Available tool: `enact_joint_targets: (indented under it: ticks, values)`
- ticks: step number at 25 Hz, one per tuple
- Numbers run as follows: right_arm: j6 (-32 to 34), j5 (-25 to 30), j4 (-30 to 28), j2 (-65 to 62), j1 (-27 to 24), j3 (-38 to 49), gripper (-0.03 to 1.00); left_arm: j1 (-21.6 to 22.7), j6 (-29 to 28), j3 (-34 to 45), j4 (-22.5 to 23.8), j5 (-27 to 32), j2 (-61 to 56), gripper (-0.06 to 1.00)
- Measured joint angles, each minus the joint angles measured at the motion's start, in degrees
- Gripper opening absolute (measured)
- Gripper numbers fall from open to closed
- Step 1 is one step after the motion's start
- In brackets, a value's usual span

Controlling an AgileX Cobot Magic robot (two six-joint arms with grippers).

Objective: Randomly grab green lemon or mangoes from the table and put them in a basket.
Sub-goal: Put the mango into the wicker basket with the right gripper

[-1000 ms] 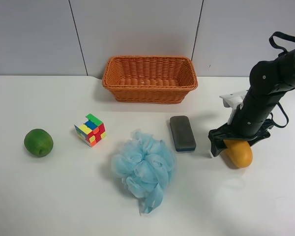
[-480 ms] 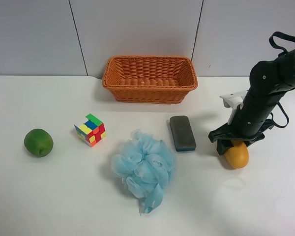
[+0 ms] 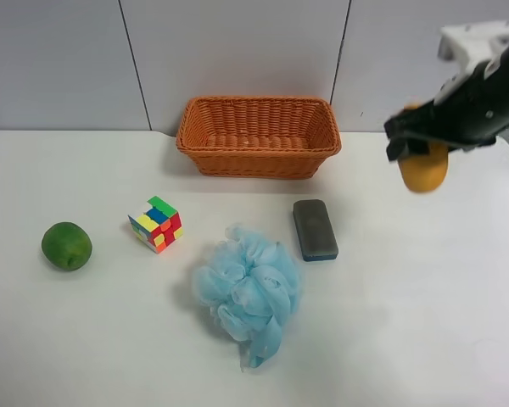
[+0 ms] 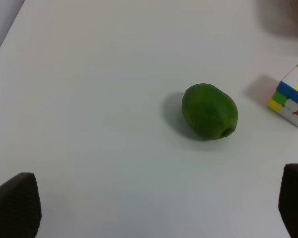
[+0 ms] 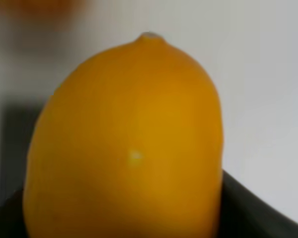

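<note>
The mango [image 3: 424,170] is held clamped in the right gripper [image 3: 417,146], aloft beside the basket [image 3: 254,159] — if released short of the rim, it would be dropped outside.

A multicoloured puzzle cube [image 3: 156,224] stands left of a fluffy pale blue mesh bath puff [image 3: 248,292], near it but not touching. A dark rectangular eraser block [image 3: 315,229] lies flat just beside the puff's upper right edge. Grey wall panels [image 3: 237,51] run behind.
</note>
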Motion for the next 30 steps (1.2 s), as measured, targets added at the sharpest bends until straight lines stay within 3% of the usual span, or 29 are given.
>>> enact_joint_targets:
  ticks: [6, 17, 21, 30]
  values:
    - [0.04, -11.37, 0.13, 2.53, 2.96, -6.48, 0.63, 0.00, 0.00, 0.00, 0.00, 0.00, 0.00, 0.95]
    - [0.45, -38.46, 0.73, 27.15, 5.20, -13.54, 0.63, 0.00, 0.00, 0.00, 0.00, 0.00, 0.00, 0.95]
    - [0.45, -42.46, 1.09, 34.17, 5.61, -16.69, 0.63, 0.00, 0.00, 0.00, 0.00, 0.00, 0.00, 0.95]
    - [0.45, -42.73, 1.36, 37.79, 5.98, -19.00, 0.63, 0.00, 0.00, 0.00, 0.00, 0.00, 0.00, 0.95]
